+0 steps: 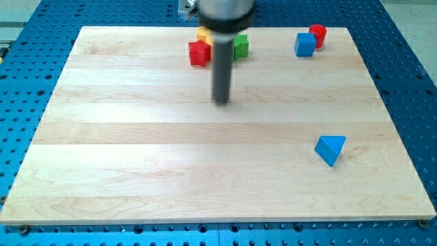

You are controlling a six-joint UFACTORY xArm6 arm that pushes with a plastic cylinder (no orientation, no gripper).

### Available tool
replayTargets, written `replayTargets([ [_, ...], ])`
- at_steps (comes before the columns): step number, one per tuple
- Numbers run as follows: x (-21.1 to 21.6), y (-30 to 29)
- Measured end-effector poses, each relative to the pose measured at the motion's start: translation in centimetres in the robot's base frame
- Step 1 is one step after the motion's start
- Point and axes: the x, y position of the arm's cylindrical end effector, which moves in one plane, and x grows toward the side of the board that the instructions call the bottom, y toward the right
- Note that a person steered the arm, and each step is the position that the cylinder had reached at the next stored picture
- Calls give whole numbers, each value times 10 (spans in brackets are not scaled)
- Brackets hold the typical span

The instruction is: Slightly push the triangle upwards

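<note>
Above the middle of the wooden board [136, 171], toward the view's top, my tip [221, 102] is standing on bare wood, with the dark rod [222, 68] running straight up from it into the wide dark mount [226, 14] at the view's top edge. Being a plain rod, it is showing nothing that opens or closes, and it is holding nothing; the tip is touching no block, only the board surface as far as can be made out. The blue triangle [330, 149], the task's thing, is lying well apart from the tip, down toward the view's lower right, alone on the board. Just above the tip, a small cluster is sitting near the board's top edge: a red block [199, 52] of irregular, star-like outline is lying to the view's left of the rod, a green block [240, 46] is showing to the rod's right, partly hidden behind it, and a yellow block [203, 34] is peeking out between the red one and the mount, its shape too covered to tell. Near the view's top right corner of the board, a blue cube [304, 44] is sitting just beside a red cylinder-like block [318, 34], the two touching or nearly so. A blue perforated table [41, 20] is surrounding the board on all sides.
</note>
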Motion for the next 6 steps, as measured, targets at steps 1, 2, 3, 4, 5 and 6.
replayTargets([
  [1, 114, 17],
  [2, 142, 102],
  [3, 100, 162],
  [4, 67, 199],
  [5, 79, 200],
  [6, 84, 201],
])
